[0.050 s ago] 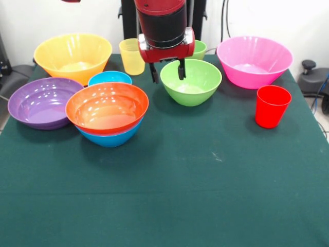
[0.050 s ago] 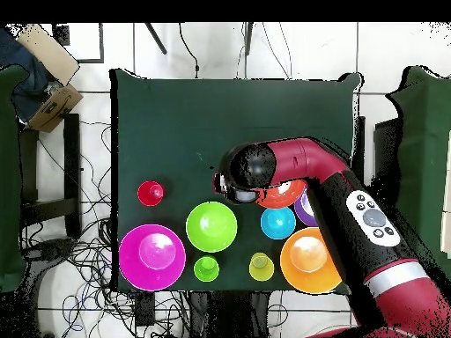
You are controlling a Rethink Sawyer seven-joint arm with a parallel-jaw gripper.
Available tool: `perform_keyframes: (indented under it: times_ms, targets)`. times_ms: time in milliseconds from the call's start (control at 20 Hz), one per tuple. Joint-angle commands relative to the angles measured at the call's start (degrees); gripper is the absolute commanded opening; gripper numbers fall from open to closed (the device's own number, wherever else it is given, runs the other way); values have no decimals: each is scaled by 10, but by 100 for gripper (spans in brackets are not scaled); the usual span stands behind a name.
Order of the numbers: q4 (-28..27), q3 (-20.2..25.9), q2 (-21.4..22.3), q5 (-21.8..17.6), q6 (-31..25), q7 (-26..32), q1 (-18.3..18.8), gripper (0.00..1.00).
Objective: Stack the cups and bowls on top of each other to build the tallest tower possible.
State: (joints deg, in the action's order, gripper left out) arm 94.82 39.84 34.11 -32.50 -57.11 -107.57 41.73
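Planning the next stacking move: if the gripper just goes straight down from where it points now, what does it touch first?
Probably the bare table cloth in front of the green bowl; the open gripper hangs over that spot, though depth is unclear.

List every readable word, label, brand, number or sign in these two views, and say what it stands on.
None can be read.
Bowls, cups, green table cloth: plain, no print or labels.
Arm's grey button pad in the overhead view: round buttons only, any markings too small to read.
Cardboard box at the overhead view's corner: no legible print.
Gripper: no visible lettering.
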Motion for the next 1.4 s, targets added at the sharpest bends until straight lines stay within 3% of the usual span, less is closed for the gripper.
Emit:
perform_keyframes:
  times_ms: [50,650,1050,1400]
  targets:
    - [-6,-27,-11,-37,33,42,-11,100]
    - [-15,-30,-23,-39,36,41,-13,100]
    - [-2,-44,-51,-71,98,30,-13,100]
    - [-1,-53,-58,-79,116,27,-16,100]
